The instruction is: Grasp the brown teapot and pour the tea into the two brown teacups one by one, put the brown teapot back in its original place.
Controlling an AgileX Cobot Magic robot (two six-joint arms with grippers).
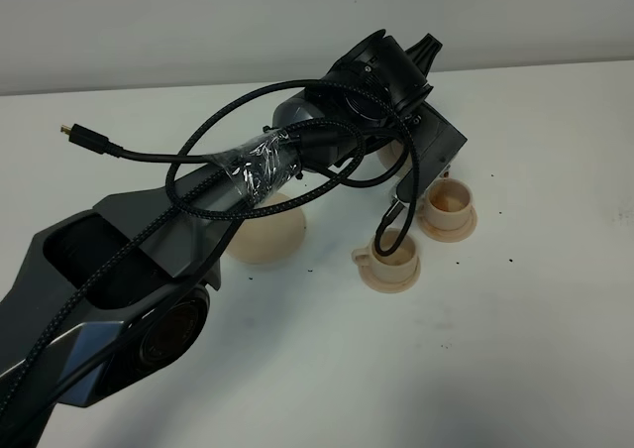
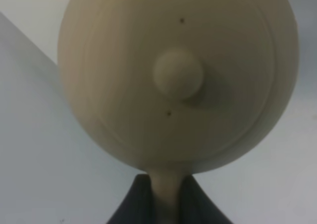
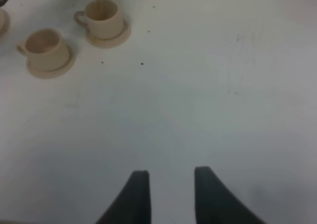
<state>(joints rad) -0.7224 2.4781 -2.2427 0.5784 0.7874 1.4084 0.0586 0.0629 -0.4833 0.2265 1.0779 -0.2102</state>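
**Brown teapot held tipped over the far teacup**

The left pincer [image 2: 166, 196] is clamped on the loop handle of the brown teapot [image 2: 173, 75], whose lid and round knob fill the left wrist view. The pot hangs in the air above the tabletop [image 1: 515, 369], toward its far edge, and is mostly hidden under the arm [image 1: 198, 200] in the high view. Its spout sits over the far teacup [image 1: 448, 202], which shows brown tea inside, and what looks like a thin brown stream runs down into it. The near teacup [image 1: 388, 262] stands on its own saucer just beside it, closer to the front edge. The wide saucer plate [image 1: 265, 232] lies leftward of the cups, partly under the arm. The right pincer [image 3: 171, 184] hangs over open tabletop well apart from the cups, its fingers apart with only tabletop showing between them.
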